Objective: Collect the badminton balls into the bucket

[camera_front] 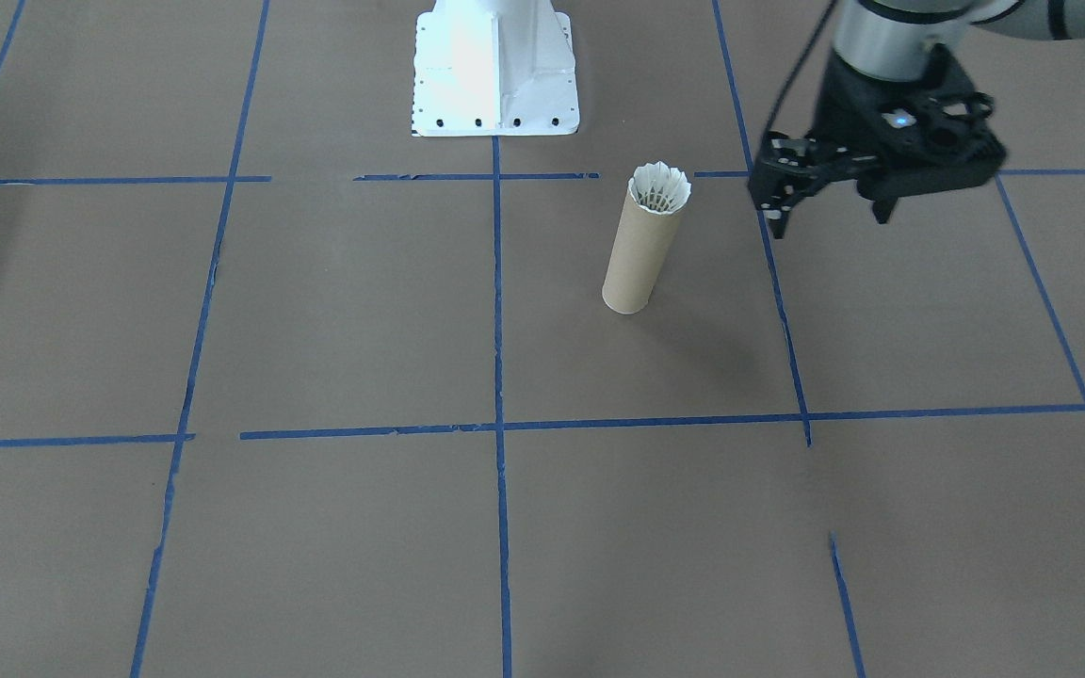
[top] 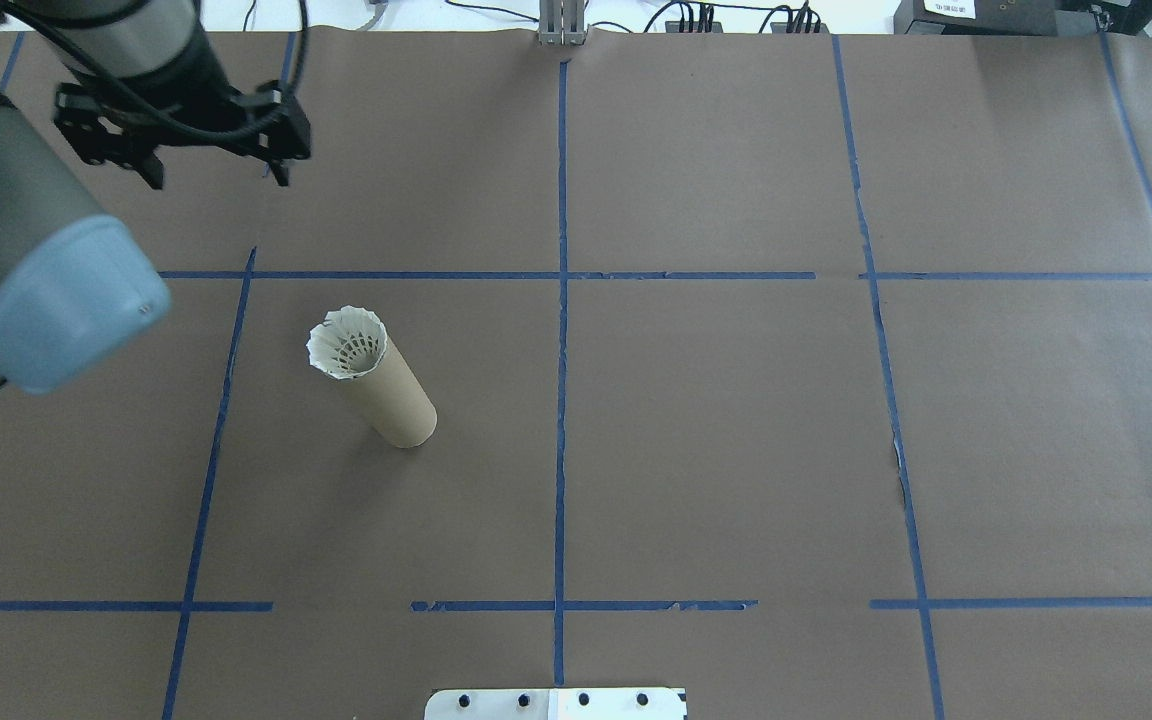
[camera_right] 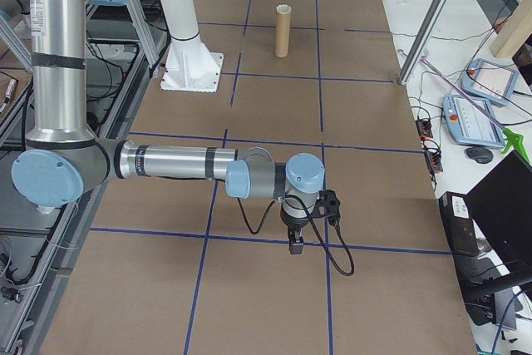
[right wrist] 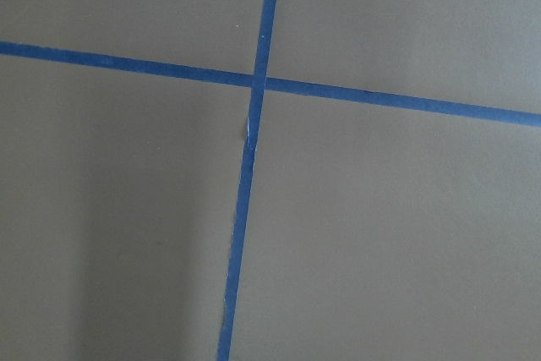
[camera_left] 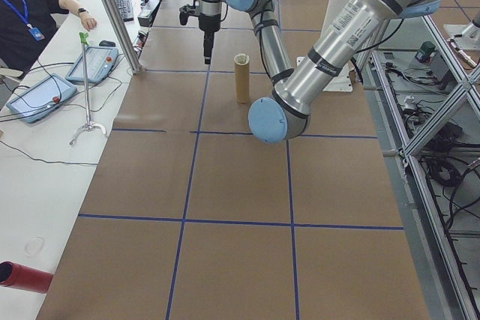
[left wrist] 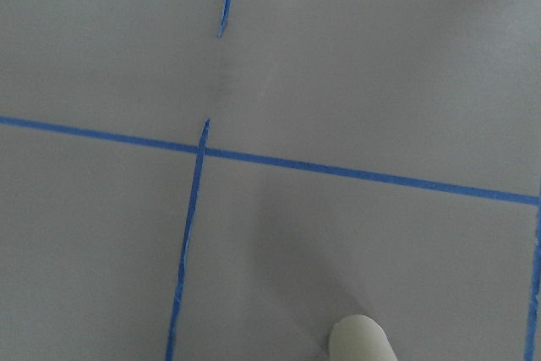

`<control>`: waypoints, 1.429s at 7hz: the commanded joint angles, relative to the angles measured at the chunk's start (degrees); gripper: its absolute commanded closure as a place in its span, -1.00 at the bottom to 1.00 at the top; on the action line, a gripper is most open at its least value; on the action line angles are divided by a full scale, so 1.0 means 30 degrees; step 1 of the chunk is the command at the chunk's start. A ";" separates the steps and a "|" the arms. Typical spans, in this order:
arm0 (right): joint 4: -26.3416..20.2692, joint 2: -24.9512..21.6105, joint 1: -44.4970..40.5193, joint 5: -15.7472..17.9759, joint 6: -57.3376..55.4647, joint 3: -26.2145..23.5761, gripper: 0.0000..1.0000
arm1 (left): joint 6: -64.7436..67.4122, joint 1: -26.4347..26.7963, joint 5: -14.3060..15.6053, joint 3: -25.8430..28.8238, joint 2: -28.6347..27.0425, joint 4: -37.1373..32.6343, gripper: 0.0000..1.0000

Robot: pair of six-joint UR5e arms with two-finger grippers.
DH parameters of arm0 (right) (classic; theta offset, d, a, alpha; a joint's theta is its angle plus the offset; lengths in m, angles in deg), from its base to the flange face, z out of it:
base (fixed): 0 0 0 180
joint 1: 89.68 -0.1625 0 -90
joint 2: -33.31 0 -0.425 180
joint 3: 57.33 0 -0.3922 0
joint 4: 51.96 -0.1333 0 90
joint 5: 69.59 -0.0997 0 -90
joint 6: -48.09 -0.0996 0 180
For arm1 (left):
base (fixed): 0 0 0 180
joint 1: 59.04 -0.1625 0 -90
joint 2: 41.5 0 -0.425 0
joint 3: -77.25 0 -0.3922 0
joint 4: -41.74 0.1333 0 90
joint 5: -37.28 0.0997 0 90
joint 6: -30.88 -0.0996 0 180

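Left gripper [camera_front: 830, 218]: black two-finger unit, fingers [camera_front: 776, 215] spread wide, nothing between them, hanging clear above the table [camera_front: 335, 311]. In the overhead view the same gripper [top: 213, 180] sits near the far left corner of the paper.

From those fingers in the overhead view, the cardboard tube [top: 391, 385] stands at about 5 o'clock, well apart, no contact. In the front-facing view the tube [camera_front: 639, 254] lies at about 8 o'clock from the gripper, near but clear of it.

Shuttlecock [top: 346, 343]: seated in the tube's open top, cork end down and hidden inside, the white feather skirt flaring just over the rim. Skirt is scalloped at the edge, ribbed, with a lattice of small dark gaps lower down. From the front-facing view the shuttlecock [camera_front: 660, 188] shows the same crown shape.

Tube: plain brown cardboard, smooth matte wall, straight cylinder, upright on its base.

Right gripper [camera_right: 294, 247]: shows only in the right side view, low over the paper at the near end, well apart from the tube; finger spacing cannot be told.

Table covering: flat brown paper, matte, ruled into squares by blue tape lines [camera_front: 497, 311], torn in spots. White metal base plate [camera_front: 495, 71] with dark bolt heads at 11 o'clock from the tube in the front-facing view.
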 commanded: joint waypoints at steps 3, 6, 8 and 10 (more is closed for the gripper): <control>0.0000 0.0002 0.0000 0.0000 0.0029 -0.0001 -1.00 | -1.3560 0.8209 -0.4393 0.6273 0.7267 -0.6858 -1.00; 0.0000 0.0002 0.0000 0.0000 0.0000 -0.0001 -1.00 | -1.5014 1.0042 -0.4790 0.9559 0.9397 -0.8657 -1.00; 0.0000 0.0002 0.0000 0.0000 0.0000 -0.0001 -1.00 | -1.4928 1.0689 -0.5460 0.9162 0.9563 -0.8396 -1.00; 0.0000 0.0002 0.0000 0.0000 0.0000 -0.0001 -1.00 | -1.4956 1.0835 -0.5407 0.8608 0.9947 -0.8511 -1.00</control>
